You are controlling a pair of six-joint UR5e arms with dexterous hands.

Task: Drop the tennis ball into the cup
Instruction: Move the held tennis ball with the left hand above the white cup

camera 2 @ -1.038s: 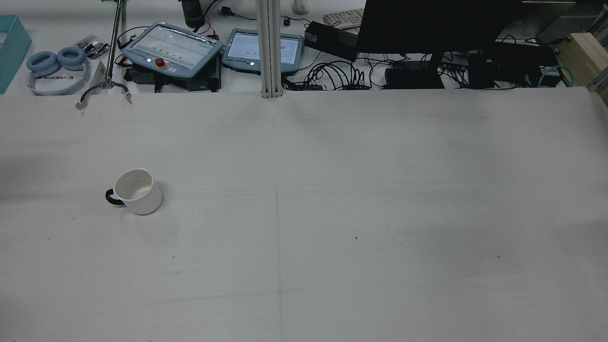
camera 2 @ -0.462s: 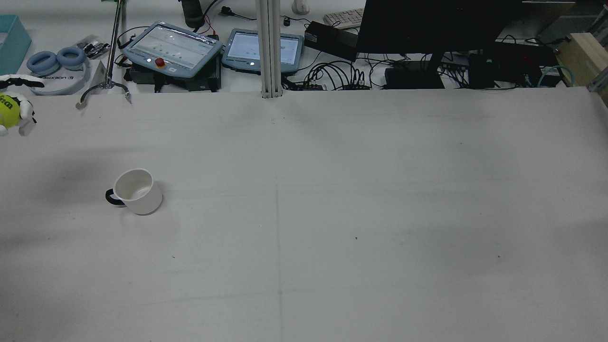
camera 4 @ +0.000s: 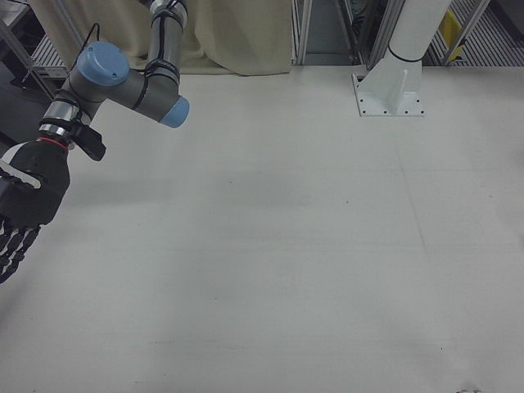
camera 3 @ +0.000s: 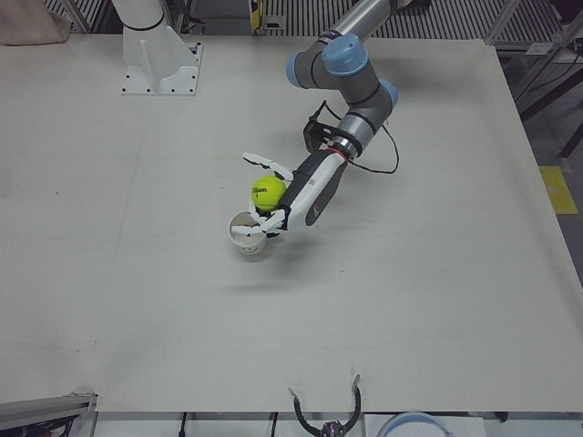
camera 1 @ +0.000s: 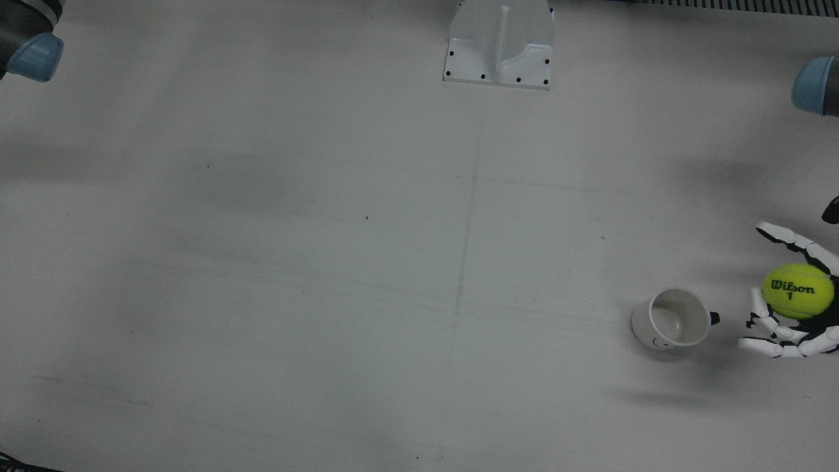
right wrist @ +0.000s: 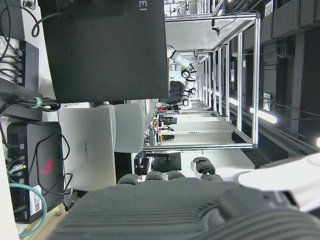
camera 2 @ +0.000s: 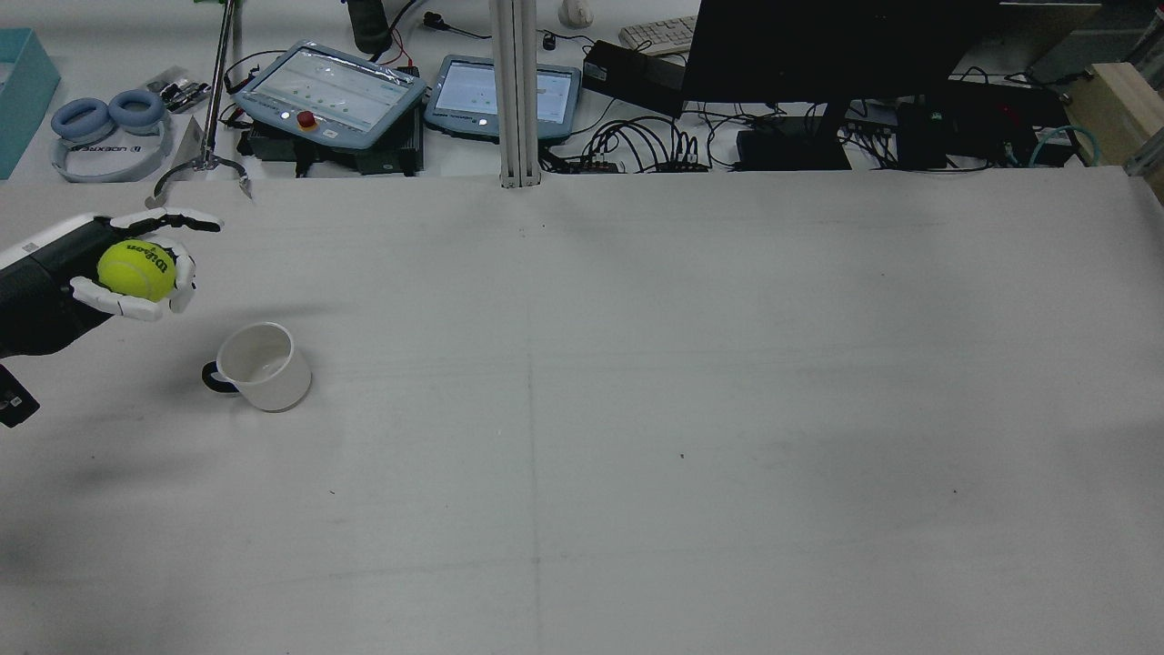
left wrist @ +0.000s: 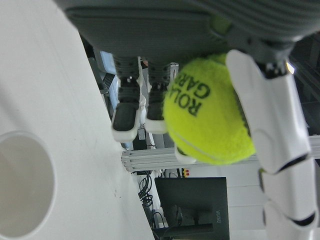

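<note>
My left hand (camera 2: pixel 68 282) is shut on a yellow-green tennis ball (camera 2: pixel 136 270) and holds it above the table. It is to the left of and slightly beyond a white cup (camera 2: pixel 259 366) with a dark handle. The cup stands upright with its mouth open. In the front view the ball (camera 1: pixel 797 291) is to the right of the cup (camera 1: pixel 672 319), not over it. The left hand view shows the ball (left wrist: pixel 207 112) in the fingers and the cup's rim (left wrist: pixel 22 185) below. My right hand (camera 4: pixel 24 205) hangs open and empty at the other side.
The grey table (camera 2: pixel 637 364) carries the cup. Beyond its far edge are two teach pendants (camera 2: pixel 332 91), headphones (camera 2: pixel 105 118), cables and a dark monitor (camera 2: pixel 837 45). A white post base (camera 1: pixel 499 42) stands on the robot's side.
My left hand has come in from the rear view's left edge with the ball and moved right, toward the cup. The cup has not moved.
</note>
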